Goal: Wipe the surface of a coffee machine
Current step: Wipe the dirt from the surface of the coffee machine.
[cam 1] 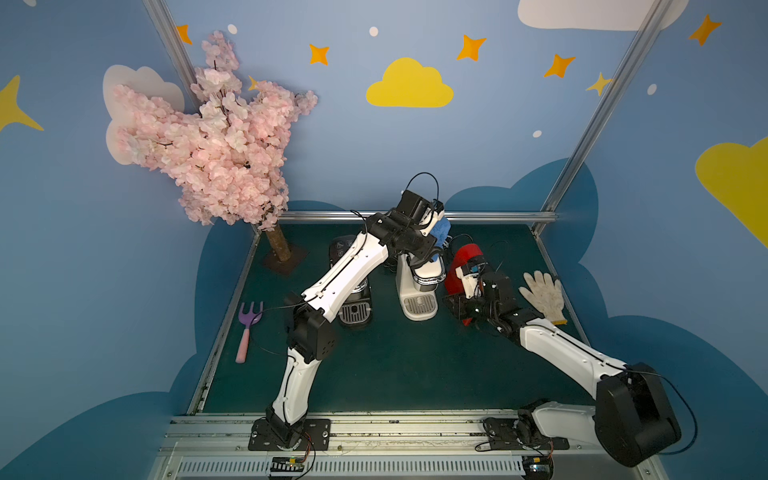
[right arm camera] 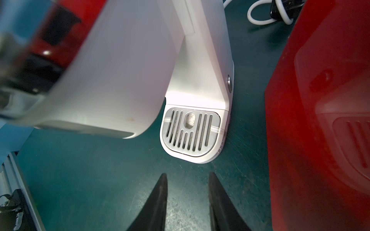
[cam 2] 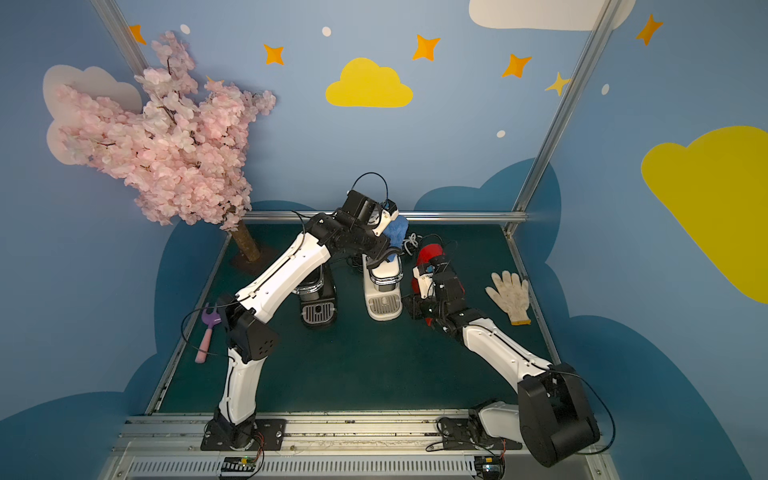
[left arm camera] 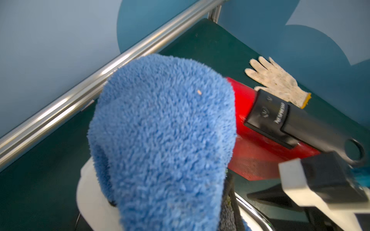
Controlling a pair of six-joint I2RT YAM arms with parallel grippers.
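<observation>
1. The cream coffee machine (cam 1: pixel 417 291) stands upright on the green worktop (cam 1: pixel 395 365), between a black machine (cam 1: pixel 353 307) and a red machine (left arm camera: pixel 246 112).
2. The left gripper (cam 1: pixel 436 239) sits at the coffee machine's top, clamped on a fluffy blue cloth (left arm camera: pixel 160 140) that hides its fingers in the wrist view.
3. The right gripper (right arm camera: pixel 187 200) hangs low just in front of the drip grille (right arm camera: pixel 190 132), its jaws slightly apart with only bare worktop between them.
4. The red machine's black lever (left arm camera: pixel 280 118) reads "Nespresso".
</observation>
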